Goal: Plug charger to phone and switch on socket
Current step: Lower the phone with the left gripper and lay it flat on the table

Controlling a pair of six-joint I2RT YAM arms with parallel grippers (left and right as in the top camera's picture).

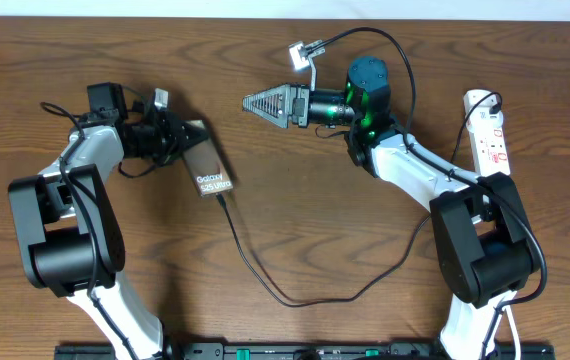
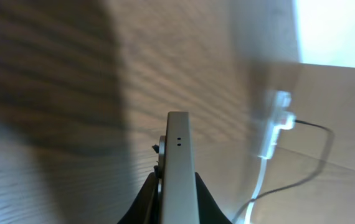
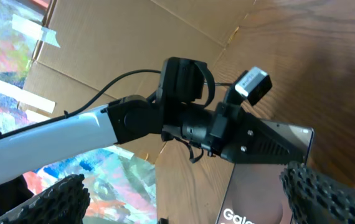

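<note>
Jaws of the left gripper (image 1: pixel 177 137) are pressed together on the far end of the phone (image 1: pixel 208 168), pinching it across its thin silvery edge. The left wrist view shows that edge standing straight up between the dark pads. Gripping at that end leaves the screen and the near end free, which suits a hold meant to steady the phone while something is pushed into it. Whether the phone's near end rests on the table (image 1: pixel 295 40) or hangs just above it, I cannot tell.

At that near end the charger (image 1: pixel 265 280) meets the phone. Its small plug tip (image 1: pixel 222 197) touches the edge and looks seated, though the join is too small to confirm. From there the black cable loops toward the near side and swings right, behind the right arm.

To the right of the phone hovers the right gripper (image 1: pixel 262 102), jaws spread wide and holding nothing, pointed left at the phone. The socket (image 1: pixel 489 135) lies at the far right, well apart from both grippers. Judging by this, switching it on is the step left, and the free right arm sits nearer to it.
</note>
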